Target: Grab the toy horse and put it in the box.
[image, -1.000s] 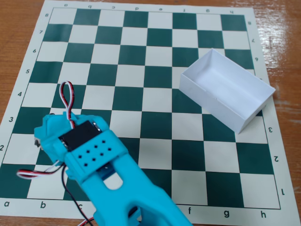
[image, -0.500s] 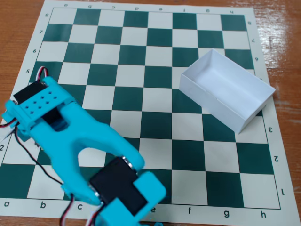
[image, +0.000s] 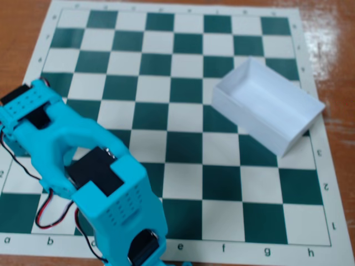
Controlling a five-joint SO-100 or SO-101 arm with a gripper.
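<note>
The arm (image: 83,166), turquoise with black servos, covers the chessboard's (image: 183,111) lower-left corner in the fixed view. The gripper itself is hidden behind the arm's links, so whether the part-open claw is holding anything cannot be determined. The horse is not visible anywhere; it may lie under the arm or in the claw. The box (image: 266,105), white, shallow, thin-walled and lidless, sits empty near the board's right edge, skewed to the squares. Risks: a small, thin-legged figurine may slip from the fingers in transit; the light box may shift if a wall is struck on approach.
</note>
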